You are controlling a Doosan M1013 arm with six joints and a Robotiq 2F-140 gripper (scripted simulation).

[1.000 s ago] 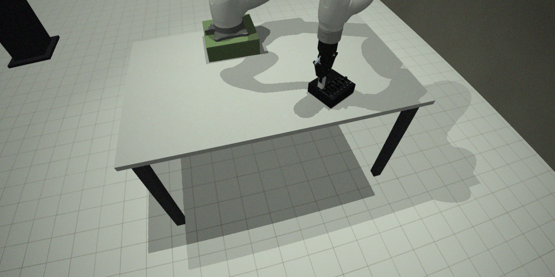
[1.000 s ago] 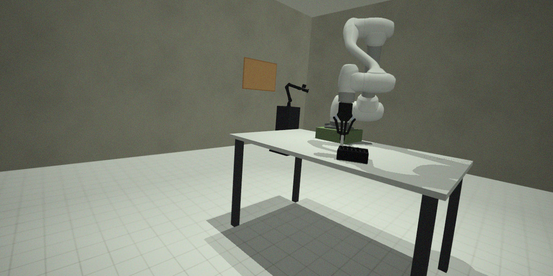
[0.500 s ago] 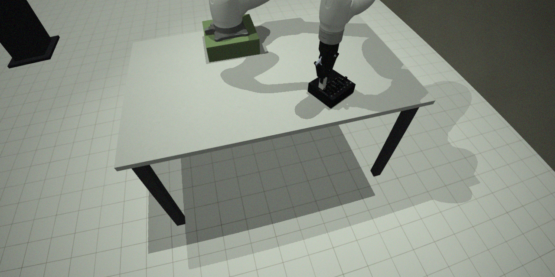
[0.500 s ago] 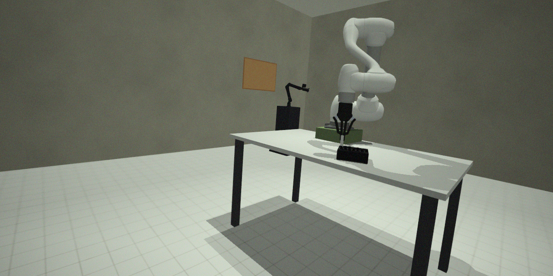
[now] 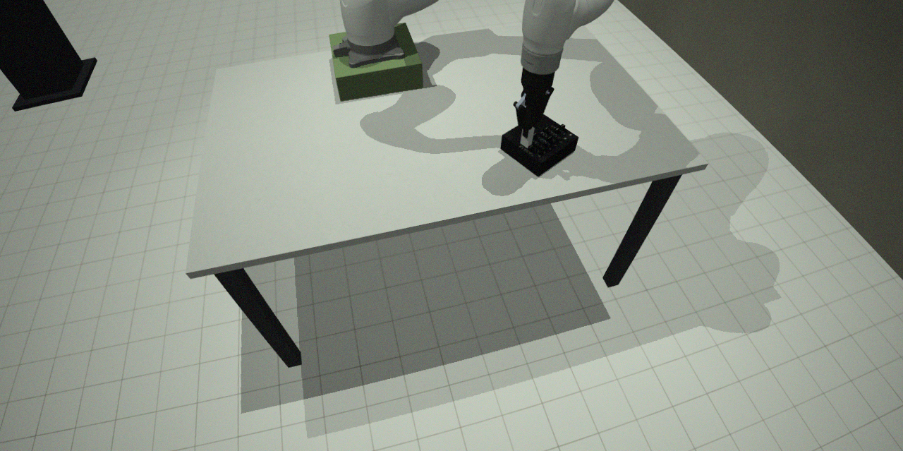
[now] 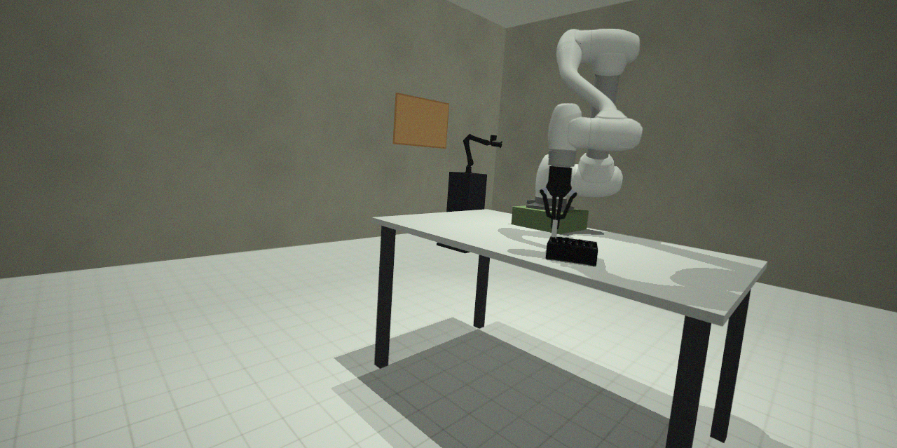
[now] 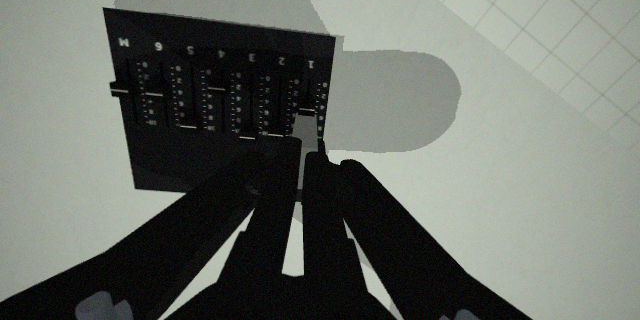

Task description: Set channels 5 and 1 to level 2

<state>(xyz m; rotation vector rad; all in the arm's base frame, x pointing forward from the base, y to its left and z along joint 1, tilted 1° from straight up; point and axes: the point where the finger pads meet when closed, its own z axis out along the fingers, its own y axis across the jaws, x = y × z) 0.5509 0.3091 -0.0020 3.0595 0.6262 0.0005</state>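
Near the table's right front edge, as the top view shows it, sits the black lighting desk (image 5: 547, 147), a small slab with a row of faders labelled 1 to 6 and M. From the wrist view the labels read upside down, with channel 1 at the desk's right end and M at its left. The channel 1 fader (image 7: 307, 109) has its light cap line partway along its slot, just ahead of the gripper tips. The channel 4 fader (image 7: 216, 89) stands higher up its track than the caps of channels 2, 3 and 5, which lie low, close to the desk's near end. The exact levels are too small to read.

Directly above the desk's channel 1 end, the gripper (image 7: 305, 152) points straight down with its fingers drawn fully together, holding nothing between them; whether the tips touch the fader cap cannot be told.

Behind the desk, toward the far side of the white table (image 5: 302, 151), the white arm (image 5: 555, 5) rises from a green base block (image 5: 403, 72). Beyond the table, on the wall, hangs an orange board (image 6: 420, 120).
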